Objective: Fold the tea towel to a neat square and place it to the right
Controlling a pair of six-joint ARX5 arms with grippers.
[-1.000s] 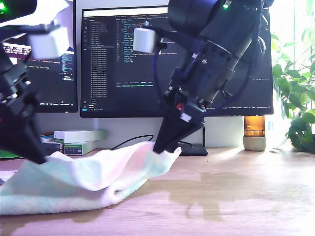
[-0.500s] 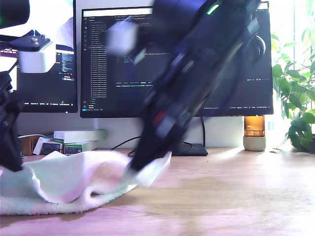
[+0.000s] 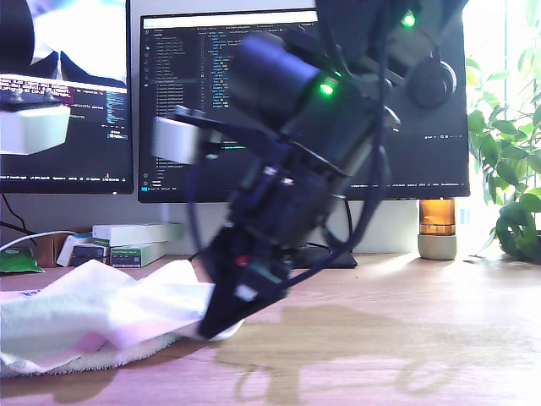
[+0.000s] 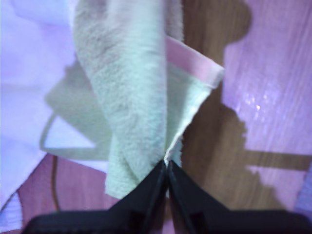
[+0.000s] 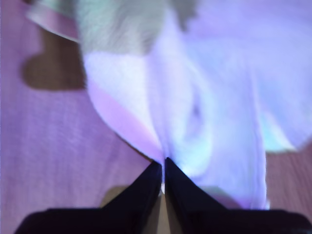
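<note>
White tea towel [image 3: 93, 317], two pinching grippers.

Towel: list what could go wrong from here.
1. My first end effector and my second end effector each pinch only a thin bit of towel edge at the very tips; it could slip out.
2. The towel lies bunched and creased on the table, so the fold may land crooked, not square.
</note>
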